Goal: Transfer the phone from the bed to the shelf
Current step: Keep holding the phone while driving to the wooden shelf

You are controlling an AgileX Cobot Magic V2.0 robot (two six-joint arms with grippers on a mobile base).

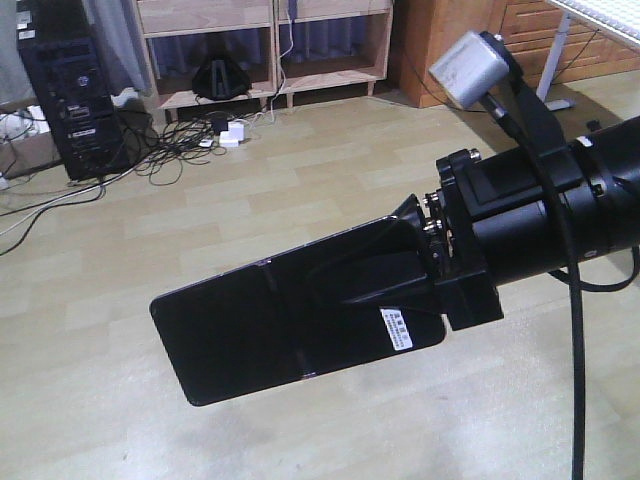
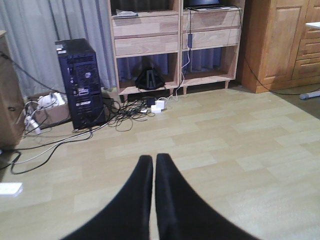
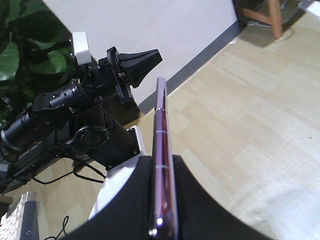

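Gripping the phone (image 1: pixel 250 330) near its sticker end, the right pincer (image 1: pixel 350 285) holds it above the floor (image 1: pixel 150 220), with the shelf (image 1: pixel 330 72) well behind. From the left wrist, the left pincer (image 2: pixel 153 167) is closed and empty. From the right wrist, the phone shows edge-on, clamped between both fingers.

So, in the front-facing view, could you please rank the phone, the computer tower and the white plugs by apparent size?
1. The phone, though it is by far the nearest, which inflates it.
2. The computer tower.
3. The white plugs.
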